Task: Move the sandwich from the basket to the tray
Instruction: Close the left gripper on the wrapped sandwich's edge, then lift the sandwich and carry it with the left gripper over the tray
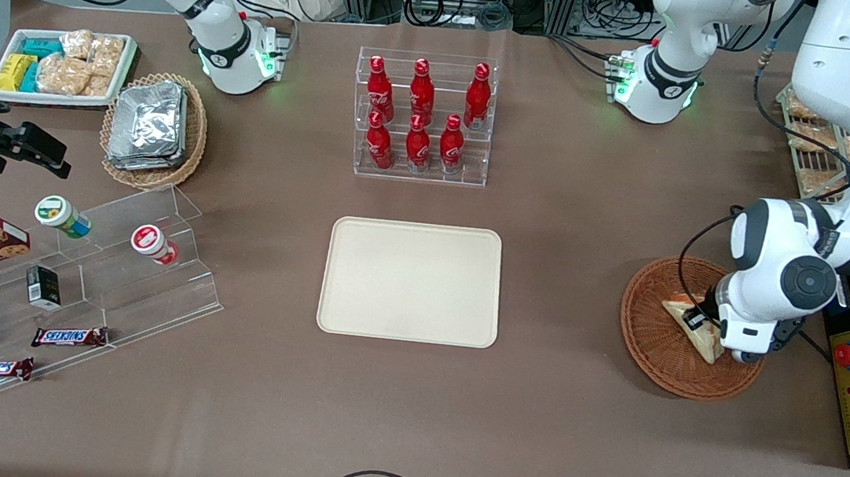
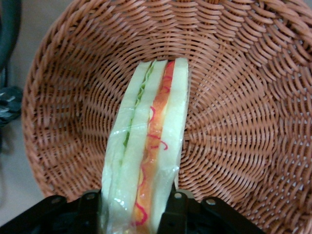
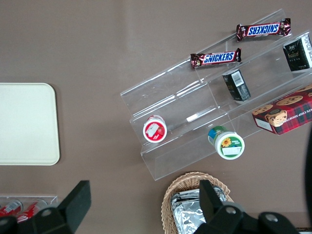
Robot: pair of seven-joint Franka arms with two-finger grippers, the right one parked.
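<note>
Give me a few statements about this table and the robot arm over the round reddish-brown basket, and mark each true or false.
1. The triangular sandwich wedge lies in the round reddish-brown wicker basket. True.
2. The cream-beige rectangular tray already holds food. False: nothing lies on it.
3. The left arm's gripper is down in the basket with a finger on each side of the sandwich. True.
4. The clear rack holds green bottles. False: the bottles are red.
5. Foil-wrapped packets sit in a paler wicker basket. True.
</note>
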